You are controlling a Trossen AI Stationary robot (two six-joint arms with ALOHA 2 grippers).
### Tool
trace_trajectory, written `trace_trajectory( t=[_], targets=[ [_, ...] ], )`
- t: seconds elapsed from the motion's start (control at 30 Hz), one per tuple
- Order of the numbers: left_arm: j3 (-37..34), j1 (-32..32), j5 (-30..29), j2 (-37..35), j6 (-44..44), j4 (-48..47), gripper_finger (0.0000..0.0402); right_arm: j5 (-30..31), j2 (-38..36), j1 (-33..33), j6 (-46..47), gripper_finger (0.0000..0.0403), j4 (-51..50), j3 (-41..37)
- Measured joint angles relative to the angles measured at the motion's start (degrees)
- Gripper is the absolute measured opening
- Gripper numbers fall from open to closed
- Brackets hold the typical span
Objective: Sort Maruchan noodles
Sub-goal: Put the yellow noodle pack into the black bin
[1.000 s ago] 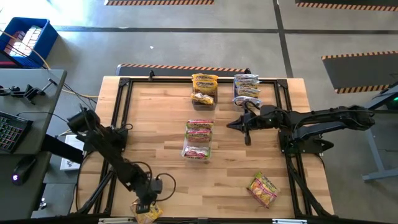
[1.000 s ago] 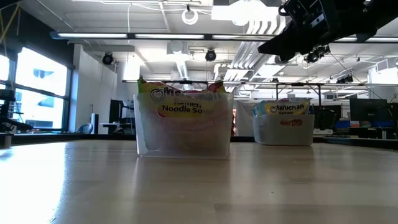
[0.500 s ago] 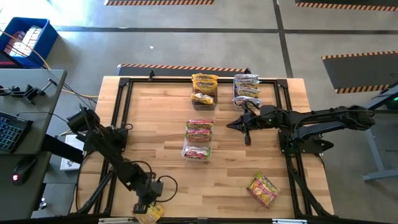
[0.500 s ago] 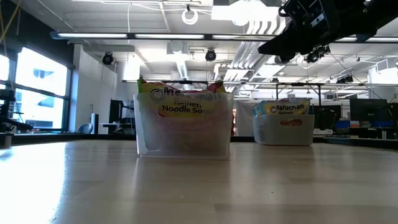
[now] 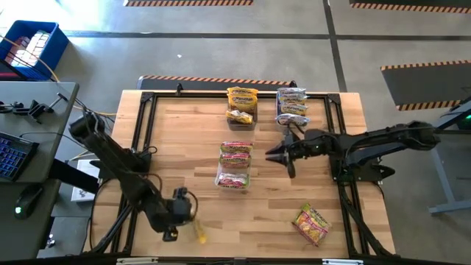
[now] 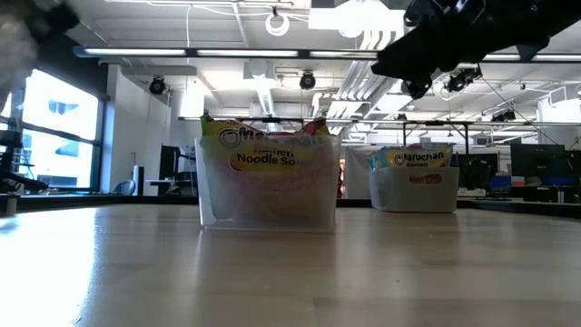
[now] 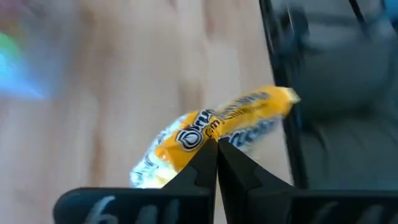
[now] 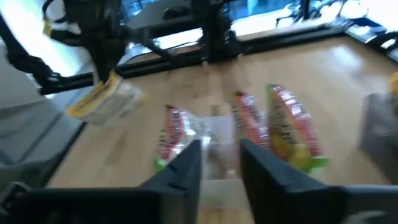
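Three clear bins stand on the wooden table point(image 5: 184, 147). The bin in the middle point(image 5: 235, 165) holds red-and-green noodle packets point(image 5: 236, 156), stacked on edge one behind another, their long sides running across the table from left to right. The bin at the far edge point(image 5: 242, 107) holds yellow packets point(image 5: 242, 96), and the bin just beside it on the right point(image 5: 292, 107) holds silvery-white packets point(image 5: 292, 103); these also lie with their long sides across the table. In the low view the middle bin shows a packet printed with the words "Ramen Noodle Soup", and the bin behind it shows a Maruchan label.

One loose yellow-and-red packet point(image 5: 311, 224) lies flat on the table near the front right corner, turned at a slant.

The left gripper point(image 5: 193, 224) is near the front left part of the table, above the wood. Its fingers point(image 7: 200, 167) are pressed together on one edge of a yellow packet point(image 7: 211, 134). From above this packet looks like a thin yellow strip, because it hangs edge-on; in the left wrist view its long axis runs away from the fingers at a slant.

The right gripper point(image 5: 269, 157) hovers between the middle bin and the silvery-white bin, pointing toward the middle bin. Its fingers point(image 8: 180, 171) stand a little apart, with nothing between them.
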Motion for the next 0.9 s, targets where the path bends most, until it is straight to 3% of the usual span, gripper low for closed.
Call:
trace_trajectory(
  t=[0.13,0.33,0.63,0.9],
  targets=[
    [0.02,0.91,-10.51,-2.70,2.18,0.32,0.0000,0.08,6.01,3.28,6.54,0.0173,-0.04,4.86],
    [0.04,5.20,-15.62,-1.89,5.11,3.79,0.0000,0.17,17.73,6.78,12.18,0.0257,-3.68,18.40],
    [0.04,10.35,-18.69,-1.89,9.84,10.81,0.0000,0.81,34.37,9.94,14.77,0.0268,-24.75,43.06],
    [0.04,13.02,-21.47,-1.89,10.38,12.39,0.0000,0.67,42.79,11.03,14.76,0.0268,-32.38,53.59]
  ],
)
